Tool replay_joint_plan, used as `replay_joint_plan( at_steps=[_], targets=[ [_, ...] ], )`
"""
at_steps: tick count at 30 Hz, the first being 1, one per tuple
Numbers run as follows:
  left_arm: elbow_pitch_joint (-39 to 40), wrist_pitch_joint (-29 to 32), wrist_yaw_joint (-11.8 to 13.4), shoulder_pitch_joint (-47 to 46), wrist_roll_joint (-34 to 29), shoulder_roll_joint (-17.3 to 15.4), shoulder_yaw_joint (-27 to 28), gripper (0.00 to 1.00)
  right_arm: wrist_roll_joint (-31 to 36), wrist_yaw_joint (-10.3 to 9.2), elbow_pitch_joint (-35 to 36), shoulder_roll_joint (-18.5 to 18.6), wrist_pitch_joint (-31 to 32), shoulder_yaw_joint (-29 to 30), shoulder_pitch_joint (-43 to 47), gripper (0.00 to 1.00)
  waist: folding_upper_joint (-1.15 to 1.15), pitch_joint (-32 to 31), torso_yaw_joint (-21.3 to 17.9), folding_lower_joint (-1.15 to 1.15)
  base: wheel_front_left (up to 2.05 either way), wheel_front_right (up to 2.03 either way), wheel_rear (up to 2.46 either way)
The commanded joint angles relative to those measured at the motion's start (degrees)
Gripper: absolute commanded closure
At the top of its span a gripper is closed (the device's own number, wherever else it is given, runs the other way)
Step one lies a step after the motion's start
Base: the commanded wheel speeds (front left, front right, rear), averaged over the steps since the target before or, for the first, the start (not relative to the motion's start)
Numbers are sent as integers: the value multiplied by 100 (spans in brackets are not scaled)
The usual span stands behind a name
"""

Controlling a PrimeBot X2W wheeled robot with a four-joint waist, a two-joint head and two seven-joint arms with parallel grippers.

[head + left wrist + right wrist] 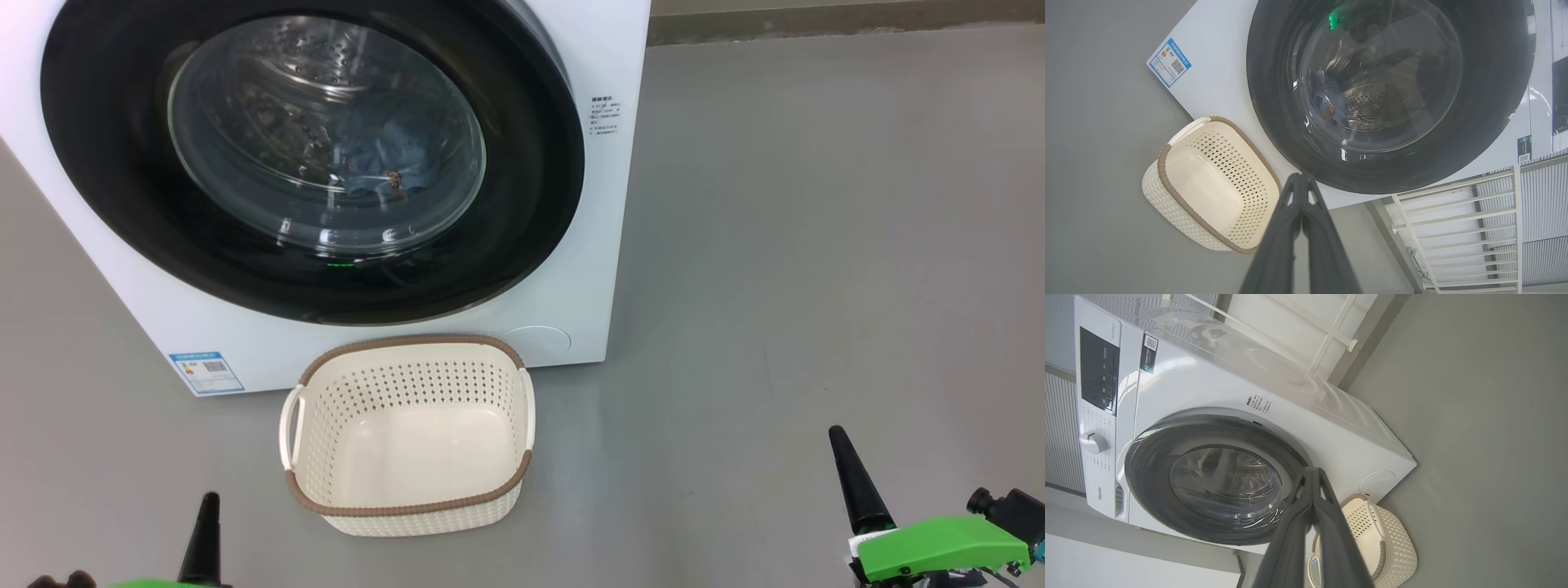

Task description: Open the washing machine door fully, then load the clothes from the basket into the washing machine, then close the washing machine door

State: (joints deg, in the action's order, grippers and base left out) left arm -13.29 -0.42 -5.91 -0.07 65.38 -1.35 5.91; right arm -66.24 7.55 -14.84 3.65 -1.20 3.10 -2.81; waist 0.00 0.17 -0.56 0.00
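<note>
Gripper state first: we find the left gripper closed tight, its two dark fingers pressed together on nothing. It sits low at the left of the head view, where the frame edge cuts off all but the finger ends. On the washing machine, at its lower left corner, we note a blue label sticker with a QR code; its print is too small for us to read. The washing machine door sits closed against the front, its top cut off in the head view. Through the glass we make out the clothes as a dim blue heap with a brown spot, lying in the drum; reflections hide their print. The basket stands on the grey floor just before the machine, below the door, its cream bottom in plain sight. Right of the door we see a block of small black print, illegible. The right wrist view gives a dark control panel, a dial with markings around it and a small brand word below; we can read none of it. The right gripper is likewise closed on nothing, low at the right, well apart from the basket, its green housing partly cut off.
</note>
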Motion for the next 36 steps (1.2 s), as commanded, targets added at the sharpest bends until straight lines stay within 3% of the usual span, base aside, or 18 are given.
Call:
replay_joint_plan(
  at_steps=[1, 36],
  targets=[
    [98, 54, -61, -273, 174, -122, 108, 100, -204, -4, 130, 20, 50, -39, -263, 100, 0, 0, 2, 0, 0, 0, 0],
    [-59, 625, -148, -577, 2414, -150, 68, 100, -2399, -6, 90, -15, 637, 231, -323, 100, 0, 0, 50, 0, 0, 0, 0]
  ],
)
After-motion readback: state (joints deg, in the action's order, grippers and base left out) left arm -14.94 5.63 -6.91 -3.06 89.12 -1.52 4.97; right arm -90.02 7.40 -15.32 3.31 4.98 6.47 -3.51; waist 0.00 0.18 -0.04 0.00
